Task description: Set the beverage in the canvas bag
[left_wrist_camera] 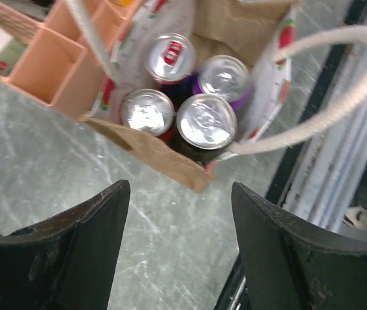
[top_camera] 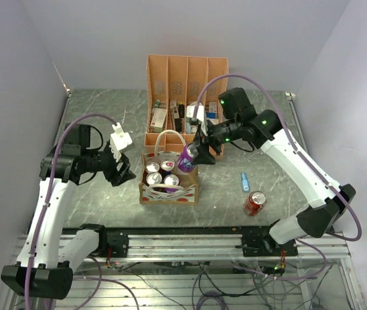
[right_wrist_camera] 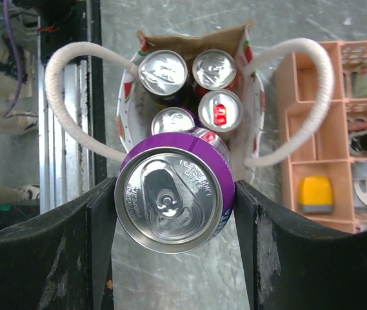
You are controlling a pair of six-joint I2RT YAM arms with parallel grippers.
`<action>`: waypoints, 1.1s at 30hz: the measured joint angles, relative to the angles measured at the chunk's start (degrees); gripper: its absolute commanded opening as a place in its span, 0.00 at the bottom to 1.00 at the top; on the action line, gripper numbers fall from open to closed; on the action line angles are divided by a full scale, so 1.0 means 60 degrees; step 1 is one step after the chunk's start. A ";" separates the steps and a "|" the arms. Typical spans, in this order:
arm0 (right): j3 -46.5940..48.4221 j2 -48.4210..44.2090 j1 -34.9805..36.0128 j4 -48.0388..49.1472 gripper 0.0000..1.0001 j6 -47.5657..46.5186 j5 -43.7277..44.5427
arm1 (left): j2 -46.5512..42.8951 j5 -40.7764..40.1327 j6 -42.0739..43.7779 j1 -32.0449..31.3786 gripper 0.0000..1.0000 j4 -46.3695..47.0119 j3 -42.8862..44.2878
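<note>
The tan canvas bag (top_camera: pixel 186 191) with white loop handles and watermelon print stands mid-table, holding several cans (top_camera: pixel 160 173). My right gripper (top_camera: pixel 195 150) is shut on a purple beverage can (top_camera: pixel 187 157), held tilted above the bag's right rim. In the right wrist view the can (right_wrist_camera: pixel 173 197) sits between both fingers, above the bag (right_wrist_camera: pixel 129 90). My left gripper (top_camera: pixel 122 169) is open and empty, just left of the bag; its view shows the bag (left_wrist_camera: pixel 170 161) and the cans (left_wrist_camera: pixel 206 121) ahead of the fingers.
A peach plastic file organiser (top_camera: pixel 184 81) stands behind the bag, close to the right arm. A red can (top_camera: pixel 255 203) stands on the table at the right, with a small blue tube (top_camera: pixel 244 181) beside it. The table's near edge is an aluminium rail (top_camera: pixel 183 242).
</note>
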 measured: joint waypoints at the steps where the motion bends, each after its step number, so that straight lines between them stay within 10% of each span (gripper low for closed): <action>1: -0.0040 0.0069 0.0117 0.0022 0.00 0.0000 -0.0033 | 0.0051 0.0178 0.0280 -0.0055 0.74 -0.0324 0.0004; 23: -0.0929 0.0998 0.0998 0.0426 0.00 -0.0244 0.1107 | 0.1013 0.0816 0.1082 -0.3162 0.52 -0.0849 -0.0175; 33: -0.1275 0.0572 0.0929 0.0430 0.00 -0.0339 0.2073 | 0.1348 0.1406 0.1599 -0.3428 0.23 -0.0991 -0.0244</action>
